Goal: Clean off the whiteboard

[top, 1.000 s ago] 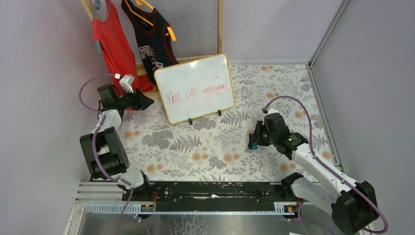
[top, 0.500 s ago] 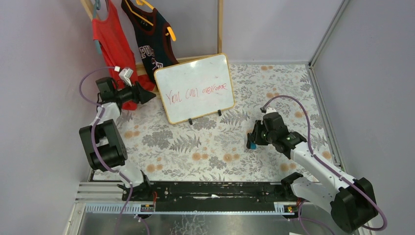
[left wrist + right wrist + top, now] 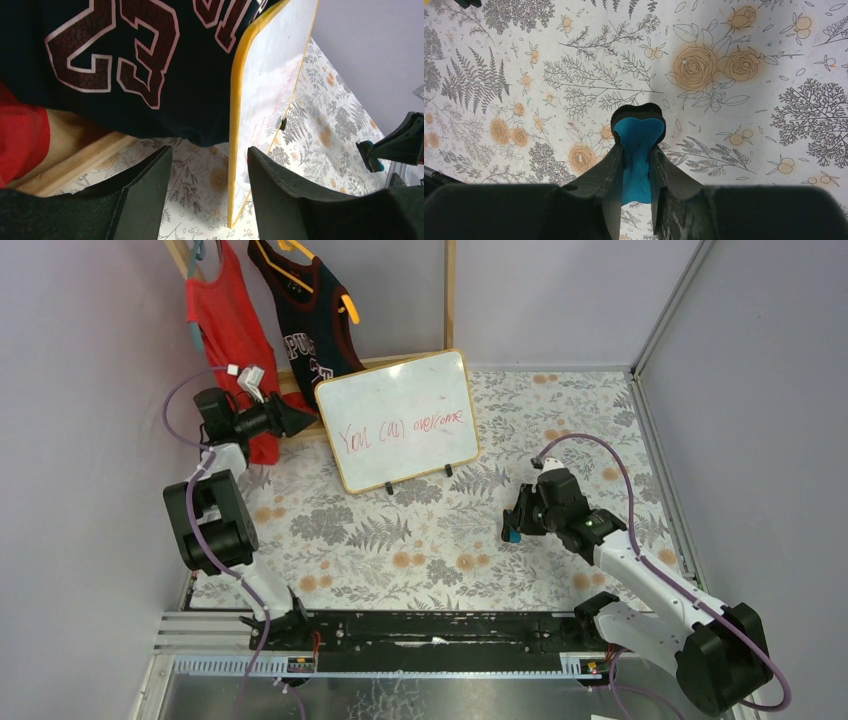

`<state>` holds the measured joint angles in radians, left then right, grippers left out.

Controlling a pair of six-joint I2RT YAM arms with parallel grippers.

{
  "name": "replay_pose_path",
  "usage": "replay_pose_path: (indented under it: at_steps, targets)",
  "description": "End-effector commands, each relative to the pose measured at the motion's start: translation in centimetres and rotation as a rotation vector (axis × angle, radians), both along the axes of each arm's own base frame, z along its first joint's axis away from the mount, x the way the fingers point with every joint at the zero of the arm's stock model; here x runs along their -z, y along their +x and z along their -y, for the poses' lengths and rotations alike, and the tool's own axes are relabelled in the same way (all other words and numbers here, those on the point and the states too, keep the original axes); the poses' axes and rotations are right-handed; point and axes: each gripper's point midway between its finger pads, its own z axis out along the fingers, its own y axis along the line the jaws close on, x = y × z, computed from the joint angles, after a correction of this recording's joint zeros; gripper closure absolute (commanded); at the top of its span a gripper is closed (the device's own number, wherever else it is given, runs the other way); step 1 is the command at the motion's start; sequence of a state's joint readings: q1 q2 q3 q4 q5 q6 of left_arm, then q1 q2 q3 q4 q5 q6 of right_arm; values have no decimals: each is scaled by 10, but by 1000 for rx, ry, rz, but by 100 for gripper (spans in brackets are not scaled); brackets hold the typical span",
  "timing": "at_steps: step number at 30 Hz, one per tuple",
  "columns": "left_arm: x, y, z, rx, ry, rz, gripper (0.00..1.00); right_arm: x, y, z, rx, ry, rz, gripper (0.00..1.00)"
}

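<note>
Floral-printed cloth (image 3: 400,540) is spread over the table, which is closed in by plain grey panels (image 3: 560,300). At the far middle of it the whiteboard (image 3: 398,420) is stood on two small black feet (image 3: 390,487) and leaned back toward a wooden rail (image 3: 75,157), its face turned to the arms. Red handwriting (image 3: 400,428) is seen across the middle of the board, unwiped.

At the board's left edge the left gripper (image 3: 209,152) is held level with its jaws about half open. In the wrist view the yellow-wood frame edge (image 3: 233,125) is seen in line with the gap between them; whether it is touched cannot be told. Behind that edge a dark jersey (image 3: 125,60) with red numerals is hung, and a red tank top (image 3: 225,330) beside it.

Well apart from the board, to the right and nearer, the right gripper (image 3: 638,120) is pointed down over the cloth and is clamped upon a blue eraser pad (image 3: 636,150).

The step in hand is judged to be the approach: the board is about to be steadied and no wiping has been begun. Next, the frame would need to be gripped by the left jaws. The pad would then be carried across, turned flat to the glossy face and swept over the writing, lightly enough that the board is not tipped off its feet.
</note>
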<state>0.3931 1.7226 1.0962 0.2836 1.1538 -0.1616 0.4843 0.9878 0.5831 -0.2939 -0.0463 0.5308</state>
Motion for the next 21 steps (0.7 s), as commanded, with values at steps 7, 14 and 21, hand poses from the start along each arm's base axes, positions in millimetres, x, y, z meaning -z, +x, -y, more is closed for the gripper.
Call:
replay_pose_path:
  at_steps: [7,14,21]
  targets:
    - [-28,19,17,39,-21,91,44,-2,1,-5,-17,20,25,100]
    - [-31,28,33,74,-35,85,45,0,3,-6,-21,14,17,100]
    - [-34,34,43,110,-48,80,46,1,5,-6,-23,2,12,100]
